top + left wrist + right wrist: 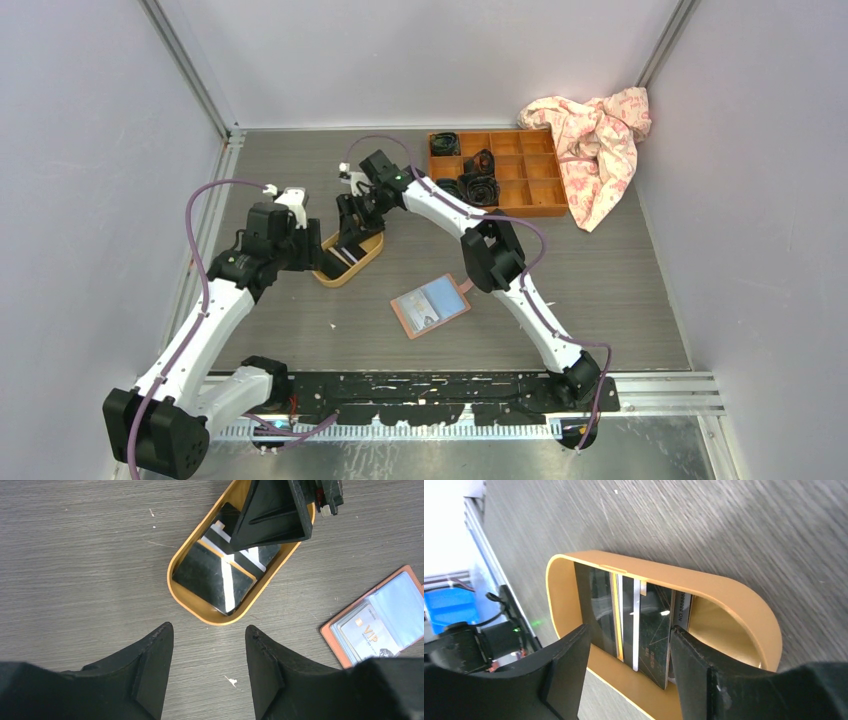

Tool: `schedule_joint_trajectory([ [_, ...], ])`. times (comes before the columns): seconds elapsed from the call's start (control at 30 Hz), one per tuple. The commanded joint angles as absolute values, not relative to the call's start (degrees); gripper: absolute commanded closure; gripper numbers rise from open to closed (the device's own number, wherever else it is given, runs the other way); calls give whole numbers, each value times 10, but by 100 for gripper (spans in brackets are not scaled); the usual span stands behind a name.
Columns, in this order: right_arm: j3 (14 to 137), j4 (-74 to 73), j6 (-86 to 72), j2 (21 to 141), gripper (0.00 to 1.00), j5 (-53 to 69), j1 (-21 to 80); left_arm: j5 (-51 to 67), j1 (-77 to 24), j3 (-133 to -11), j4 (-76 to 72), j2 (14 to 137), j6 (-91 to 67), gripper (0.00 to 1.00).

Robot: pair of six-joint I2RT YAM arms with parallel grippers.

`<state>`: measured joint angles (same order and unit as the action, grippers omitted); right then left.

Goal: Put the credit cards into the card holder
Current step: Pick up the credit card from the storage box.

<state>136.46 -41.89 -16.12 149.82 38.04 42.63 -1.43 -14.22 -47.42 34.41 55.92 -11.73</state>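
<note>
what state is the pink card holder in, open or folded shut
Open: the card holder lies spread flat on the table, bluish inner pockets facing up, a pale card visible inside one.

From the left wrist, the card holder (372, 622) is cut off by the right edge and one corner is covered by the left pincer (209, 630), while the credit cards (212, 575) in the yellow tray (175, 575) are partly masked by the right pincer (280, 515). From above, that tray is half hidden under both pincers, and the dark things (478, 186) in the wooden box (540, 166) are too small to be named.
</note>
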Motion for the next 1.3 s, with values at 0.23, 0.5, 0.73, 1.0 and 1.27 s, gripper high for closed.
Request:
schedule_joint_trajectory([
  [0.23,1323,-326,-272,1450,42,482,432,-10,-140,-483,334,556,-113,46],
  [0.5,1308,-297,-293,1446,48,512,435,-12,-140,-483,334,557,-113,46],
  [0.73,1295,-278,-300,1436,48,537,440,-15,-139,-483,333,555,-112,47],
  [1.0,1283,-261,-304,1426,45,558,446,-19,-136,-483,333,553,-112,49],
  [1.27,1277,-280,-279,1414,43,547,456,-25,-135,-483,334,549,-111,50],
])
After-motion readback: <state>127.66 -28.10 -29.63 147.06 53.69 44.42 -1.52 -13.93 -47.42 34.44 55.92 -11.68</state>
